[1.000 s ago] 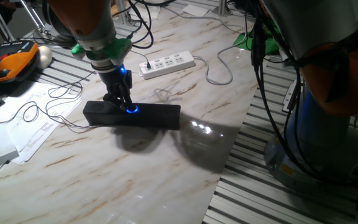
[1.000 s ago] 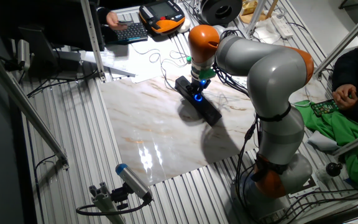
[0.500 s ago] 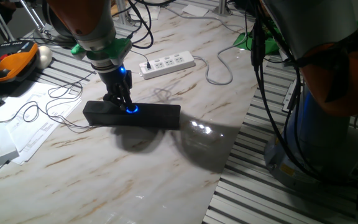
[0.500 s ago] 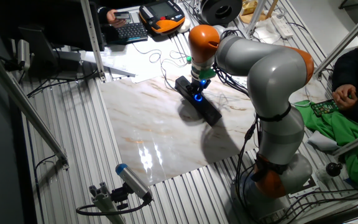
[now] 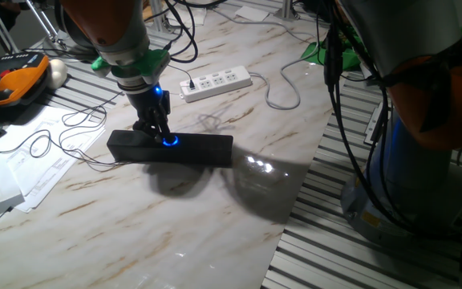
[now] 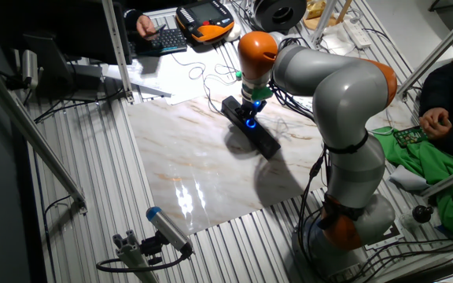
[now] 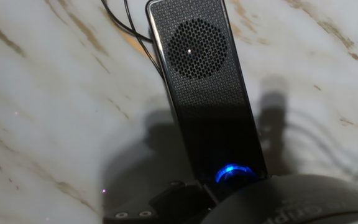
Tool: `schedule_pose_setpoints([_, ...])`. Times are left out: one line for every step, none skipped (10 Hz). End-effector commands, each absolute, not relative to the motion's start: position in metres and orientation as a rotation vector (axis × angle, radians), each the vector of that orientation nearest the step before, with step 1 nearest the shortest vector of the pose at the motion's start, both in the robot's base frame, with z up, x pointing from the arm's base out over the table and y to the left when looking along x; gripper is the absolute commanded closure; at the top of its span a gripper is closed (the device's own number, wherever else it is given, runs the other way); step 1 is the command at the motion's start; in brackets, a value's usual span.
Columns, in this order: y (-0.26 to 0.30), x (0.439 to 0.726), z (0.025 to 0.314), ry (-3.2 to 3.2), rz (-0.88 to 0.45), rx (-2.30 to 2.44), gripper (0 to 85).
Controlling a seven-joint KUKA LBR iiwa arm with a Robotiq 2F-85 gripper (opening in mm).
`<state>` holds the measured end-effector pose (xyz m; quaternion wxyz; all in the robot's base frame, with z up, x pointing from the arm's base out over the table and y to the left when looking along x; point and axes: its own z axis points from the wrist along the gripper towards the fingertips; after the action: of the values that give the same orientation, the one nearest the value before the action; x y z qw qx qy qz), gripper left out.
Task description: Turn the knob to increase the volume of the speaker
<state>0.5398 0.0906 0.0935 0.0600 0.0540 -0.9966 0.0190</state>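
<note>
At table centre, gripper (image 5: 164,135) down on the knob (image 5: 171,141) amid the speaker (image 5: 203,149) | step: turning the dial, by my judgement | next: rotate the wrist without slipping off | fingers (image 5: 157,127): set close at the blue ring; whether they pinch it, cannot tell | beyond: power strip (image 5: 216,83)

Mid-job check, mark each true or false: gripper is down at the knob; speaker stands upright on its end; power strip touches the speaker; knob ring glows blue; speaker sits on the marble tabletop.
1. The gripper is down at the knob: true.
2. The speaker stands on its end: false, it lies flat lengthwise.
3. The power strip touches the speaker: false, bare tabletop separates them.
4. The knob's ring glows blue: true.
5. The speaker sits on the marble tabletop: true.
</note>
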Motion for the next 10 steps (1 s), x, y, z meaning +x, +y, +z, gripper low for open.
schedule_pose_setpoints([0.0905,0.5398,0.0936,-3.017,0.060,0.163,51.0])
schedule_pose_setpoints([0.0905,0.5398,0.0936,-3.017,0.060,0.163,51.0])
schedule_pose_setpoints([0.0905,0.5398,0.0936,-3.017,0.060,0.163,51.0])
schedule_pose_setpoints([0.0906,0.5398,0.0936,-3.018,0.062,0.166,51.0])
schedule_pose_setpoints([0.0907,0.5399,0.0936,-3.018,0.062,0.166,51.0])
schedule_pose_setpoints([0.0909,0.5401,0.0935,-3.018,0.062,0.166,51.0])
schedule_pose_setpoints([0.0910,0.5400,0.0936,-3.018,0.062,0.163,51.0])
schedule_pose_setpoints([0.0909,0.5395,0.0943,-3.018,0.063,0.159,51.0])
schedule_pose_setpoints([0.0910,0.5396,0.0945,-3.017,0.063,0.156,51.0])
schedule_pose_setpoints([0.0910,0.5395,0.0947,-3.014,0.062,0.156,51.0])
